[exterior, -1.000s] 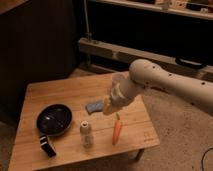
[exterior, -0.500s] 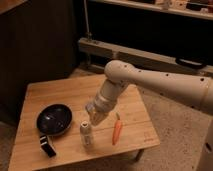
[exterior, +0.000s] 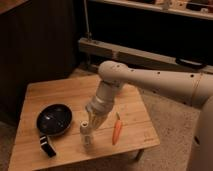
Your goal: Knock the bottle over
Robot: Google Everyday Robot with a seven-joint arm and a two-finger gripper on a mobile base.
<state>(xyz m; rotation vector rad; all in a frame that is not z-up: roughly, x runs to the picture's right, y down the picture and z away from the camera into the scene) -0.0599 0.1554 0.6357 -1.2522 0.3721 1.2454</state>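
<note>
The bottle (exterior: 86, 134) is small, whitish and translucent with a white cap. It stands upright near the front edge of the wooden table (exterior: 55, 92). My gripper (exterior: 93, 120) hangs at the end of the white arm, just right of and above the bottle's cap, very close to it or touching it. I cannot tell whether there is contact.
An orange carrot (exterior: 117, 131) lies right of the bottle. A black frying pan (exterior: 54, 120) sits at the left, its handle (exterior: 46, 146) pointing to the front edge. A dark cabinet and a metal rack stand behind the table.
My arm has swung left and down across the table, bringing the gripper to the bottle's cap. The bottle still stands upright.
</note>
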